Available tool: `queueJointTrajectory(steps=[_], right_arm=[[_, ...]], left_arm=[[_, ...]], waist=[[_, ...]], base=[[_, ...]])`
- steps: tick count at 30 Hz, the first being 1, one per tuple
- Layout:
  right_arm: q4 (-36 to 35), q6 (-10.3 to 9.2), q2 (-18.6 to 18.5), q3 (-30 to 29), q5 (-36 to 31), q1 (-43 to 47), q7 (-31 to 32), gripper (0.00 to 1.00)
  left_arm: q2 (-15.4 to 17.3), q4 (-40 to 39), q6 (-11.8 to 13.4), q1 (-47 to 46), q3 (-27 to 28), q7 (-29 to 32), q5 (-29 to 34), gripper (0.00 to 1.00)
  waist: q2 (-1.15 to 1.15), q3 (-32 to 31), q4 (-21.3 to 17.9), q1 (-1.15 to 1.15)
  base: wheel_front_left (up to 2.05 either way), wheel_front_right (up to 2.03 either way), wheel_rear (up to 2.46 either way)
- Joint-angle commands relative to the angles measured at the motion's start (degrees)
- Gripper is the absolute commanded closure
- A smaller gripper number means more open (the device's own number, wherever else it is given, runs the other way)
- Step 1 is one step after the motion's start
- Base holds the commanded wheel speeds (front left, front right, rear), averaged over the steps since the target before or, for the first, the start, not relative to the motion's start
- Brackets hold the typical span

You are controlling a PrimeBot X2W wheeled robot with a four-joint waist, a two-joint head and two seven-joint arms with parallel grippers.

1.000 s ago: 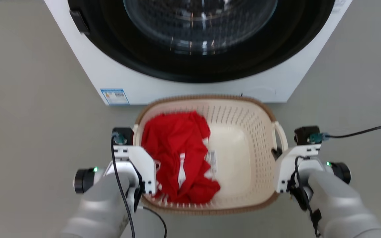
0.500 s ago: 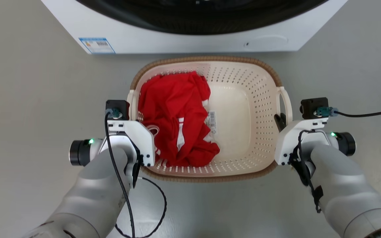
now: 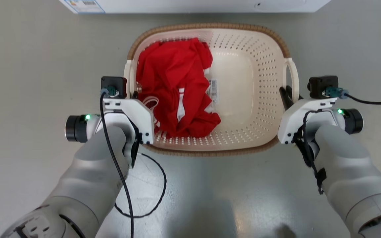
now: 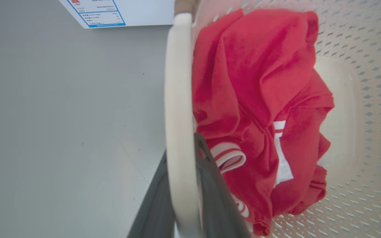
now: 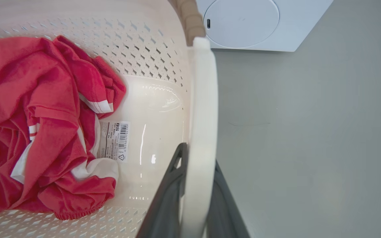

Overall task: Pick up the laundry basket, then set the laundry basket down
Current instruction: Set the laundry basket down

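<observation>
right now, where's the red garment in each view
Head view: the red garment fills the left half of the laundry basket, upper centre of the picture.
Left wrist view: centre to right, just right of the white handle.
Right wrist view: left side, beside the barcode label.
Shared landmark: the basket's perforated cream wall.

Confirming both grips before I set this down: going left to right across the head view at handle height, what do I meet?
Left end effector → red garment → barcode label → bare wall of the laundry basket → right end effector.
</observation>
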Motion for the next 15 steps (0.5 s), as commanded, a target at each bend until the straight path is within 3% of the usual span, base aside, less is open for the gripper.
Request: queueJointTrajectory(steps=[1,15], right_arm=[[-0.8,0.28,0.9,0.3,-1.3,-0.1,-1.6,1.0],[-0.8,0.28,0.9,-5.2,-7.8,-2.5,-4.1,1.0]], left_arm=[[1.1,0.1,-0.1,-3.0,0.9,-1.5,0.8,1.0],[1.0,0.0,0.4,-6.9,1.5,-3.1,2.8,1.0]], waist=[[0.0,2.1,0.2,0.0],[0.0,7.2,1.2,0.0]], base=[[0.0,0.0,0.0],[0.0,0.0,0.0]])
